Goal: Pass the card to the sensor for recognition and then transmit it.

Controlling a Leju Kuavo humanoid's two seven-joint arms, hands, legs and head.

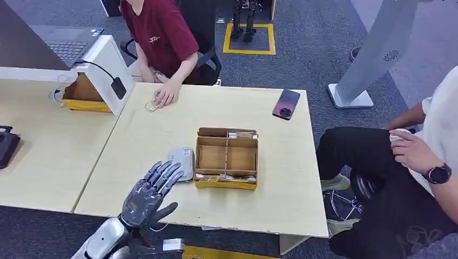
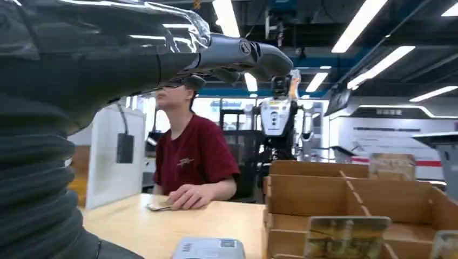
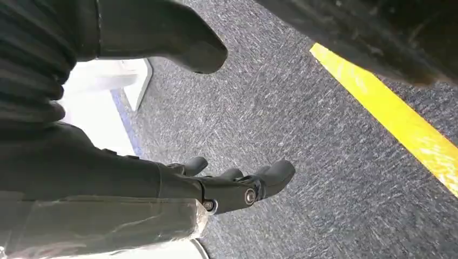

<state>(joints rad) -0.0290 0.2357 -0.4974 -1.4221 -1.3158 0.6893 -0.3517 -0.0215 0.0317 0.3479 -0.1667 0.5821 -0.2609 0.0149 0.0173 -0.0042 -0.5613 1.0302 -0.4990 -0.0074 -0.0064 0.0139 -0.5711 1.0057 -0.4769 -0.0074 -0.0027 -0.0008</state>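
Grey carpet ran under the pale tabletop (image 1: 270, 205), where the left hand (image 1: 148, 191) hovered wide and empty at the near edge beside the sensor (image 1: 182, 162), by a divided box (image 1: 227, 157). From its wrist, a card (image 2: 345, 236) stood upright in the box's near slot, seemingly light, stiff, thin, best pinched by its top edge. Beside the robot's body, the right hand (image 3: 216, 189) hung slack, holding nothing.

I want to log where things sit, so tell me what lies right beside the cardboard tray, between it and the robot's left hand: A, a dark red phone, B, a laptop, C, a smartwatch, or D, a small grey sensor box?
D: the grey sensor box lies against the tray, with the left hand just short of it.
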